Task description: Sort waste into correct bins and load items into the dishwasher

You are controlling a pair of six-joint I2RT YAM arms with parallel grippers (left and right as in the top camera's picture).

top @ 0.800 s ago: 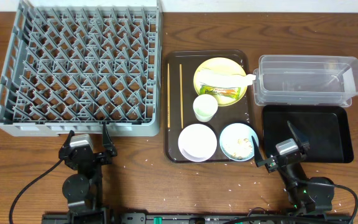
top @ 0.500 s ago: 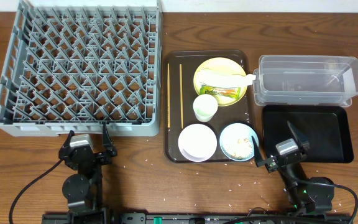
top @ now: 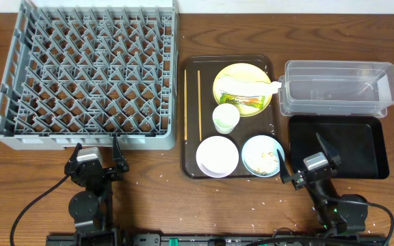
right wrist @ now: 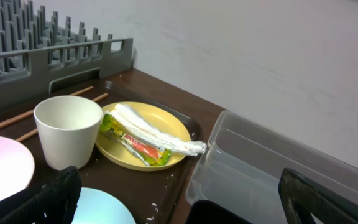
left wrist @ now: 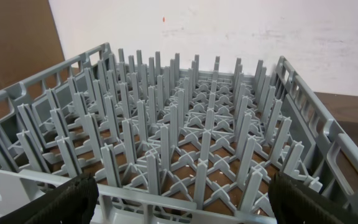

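From above, my left gripper (top: 98,150) and right gripper (top: 304,162) both stand released, empty, at seven and five o'clock of the table (top: 156,195). The grey, peg-gridded dish rack (top: 87,75) fills ten o'clock. On the brown serving tray (top: 192,137) the round yellow plate (top: 241,70) sits at one o'clock, carrying the white wrapper (top: 252,85) and the green-orange packet (top: 246,101).

Left wrist: upright rack pegs rise between my spread fingers (left wrist: 61,200).

Right wrist: the crumpled wrapper lies across the plate, with the packet touching it at seven o'clock.
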